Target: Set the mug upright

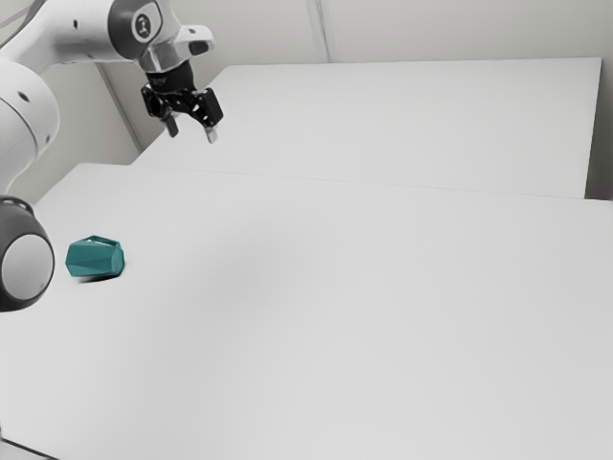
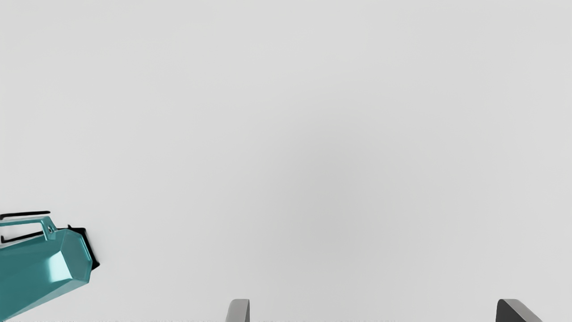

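High over the table is my gripper (image 1: 192, 133), its fingers spread wide with nothing between them. A teal faceted mug (image 1: 94, 258) lies on its side on the white table, toward the exterior view's left, well apart from the gripper and lower than it. In the wrist view the mug (image 2: 42, 266) is off to one side of the open gripper (image 2: 373, 308), its closed base and its handle visible and part of its body cut off by the picture's edge.
The white table (image 1: 364, 316) stretches toward the exterior view's right. Behind it stands another white surface (image 1: 402, 120), with pale walls beyond. The arm's grey-capped joint (image 1: 26, 266) appears beside the mug at the exterior view's left edge.
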Motion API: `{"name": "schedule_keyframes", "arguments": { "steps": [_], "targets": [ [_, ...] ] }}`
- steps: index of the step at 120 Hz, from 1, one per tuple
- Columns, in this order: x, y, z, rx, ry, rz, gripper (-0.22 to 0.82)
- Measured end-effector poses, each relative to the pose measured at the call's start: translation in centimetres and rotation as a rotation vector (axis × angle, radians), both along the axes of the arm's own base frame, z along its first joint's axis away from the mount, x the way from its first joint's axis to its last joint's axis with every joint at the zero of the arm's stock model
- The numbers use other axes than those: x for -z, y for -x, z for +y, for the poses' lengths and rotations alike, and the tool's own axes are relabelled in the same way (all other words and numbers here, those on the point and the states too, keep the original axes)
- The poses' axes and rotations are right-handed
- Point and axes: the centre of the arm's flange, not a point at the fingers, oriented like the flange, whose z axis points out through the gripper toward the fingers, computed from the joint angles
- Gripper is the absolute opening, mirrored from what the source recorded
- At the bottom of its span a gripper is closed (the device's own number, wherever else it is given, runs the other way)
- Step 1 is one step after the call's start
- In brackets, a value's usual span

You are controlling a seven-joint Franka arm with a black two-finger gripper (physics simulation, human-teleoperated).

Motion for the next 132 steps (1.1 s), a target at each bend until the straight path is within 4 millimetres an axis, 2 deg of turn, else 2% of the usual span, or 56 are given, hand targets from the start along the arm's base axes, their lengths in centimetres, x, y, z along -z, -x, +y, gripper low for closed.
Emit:
{"name": "schedule_keyframes", "arguments": {
  "steps": [21,30,38,56,67,74,94,132],
  "targets": [
    [-0.6,0.8,0.6,-0.014,0.008,0.010,0.60],
    [0.2,1.4,1.7,-0.032,0.008,0.040,0.60],
    [1.4,1.5,5.1,-0.082,0.004,0.069,0.60],
    [3.8,2.7,15.0,-0.188,0.036,0.109,0.60],
    [6.5,2.8,20.9,-0.233,0.085,0.126,0.60],
    [8.1,2.8,23.8,-0.242,0.114,0.129,0.60],
    [11.2,3.8,30.3,-0.232,0.176,0.123,0.60],
    [17.0,5.1,36.8,-0.131,0.258,0.127,0.60]
  ]
}}
